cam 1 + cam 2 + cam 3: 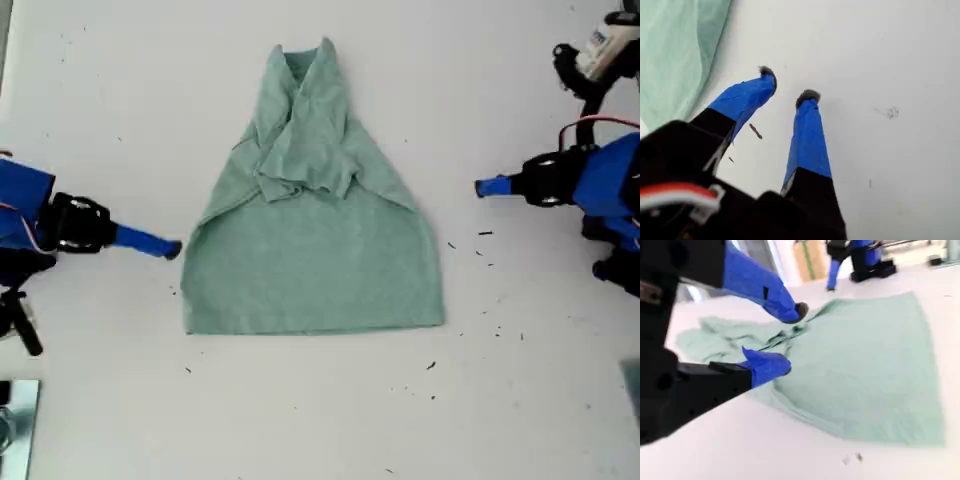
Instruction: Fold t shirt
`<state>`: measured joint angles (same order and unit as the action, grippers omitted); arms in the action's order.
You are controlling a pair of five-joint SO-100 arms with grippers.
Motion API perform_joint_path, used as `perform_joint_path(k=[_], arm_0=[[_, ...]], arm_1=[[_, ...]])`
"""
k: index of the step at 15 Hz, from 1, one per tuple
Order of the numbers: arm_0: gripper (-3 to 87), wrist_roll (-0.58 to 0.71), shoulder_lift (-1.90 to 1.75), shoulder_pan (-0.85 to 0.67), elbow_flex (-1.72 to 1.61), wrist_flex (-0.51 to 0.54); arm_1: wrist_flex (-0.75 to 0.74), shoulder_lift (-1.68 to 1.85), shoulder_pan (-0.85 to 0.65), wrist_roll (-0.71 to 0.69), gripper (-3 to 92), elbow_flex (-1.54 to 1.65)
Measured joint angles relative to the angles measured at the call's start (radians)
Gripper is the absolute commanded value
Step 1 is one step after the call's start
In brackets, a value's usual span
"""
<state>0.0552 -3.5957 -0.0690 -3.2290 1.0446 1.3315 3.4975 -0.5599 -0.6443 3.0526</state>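
- The shirt (310, 250) lies flat in the middle of the white table (100, 100), collar toward the top of the exterior view and hem toward the bottom.
- Done so far, by the look of it: both sleeves and shoulders are turned in over the chest, so the upper half narrows to a point.
- Left, I'd judge: the lower body is at full width and the hem has not been brought up to the collar, so the task is perhaps a third along.
- The cloth is a pale green heathered knit, soft and limp. It is smooth over the lower panel and rumpled in overlapping layers where the sleeves meet.
- My first gripper (787, 85), at the exterior view's right, is over bare table well apart from the cloth, its blue jaws spread and empty.
- My second gripper (790, 337), at the exterior view's left, is just beside the shirt's edge. Its jaws are also parted and grip nothing.
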Motion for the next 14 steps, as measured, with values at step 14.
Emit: perform_joint_path(k=[14], arm_0=[[-0.1,-0.066,0.0,-0.002,0.005,0.011]], arm_1=[[0.133,-0.371,0.327,0.431,1.1,-0.417]])
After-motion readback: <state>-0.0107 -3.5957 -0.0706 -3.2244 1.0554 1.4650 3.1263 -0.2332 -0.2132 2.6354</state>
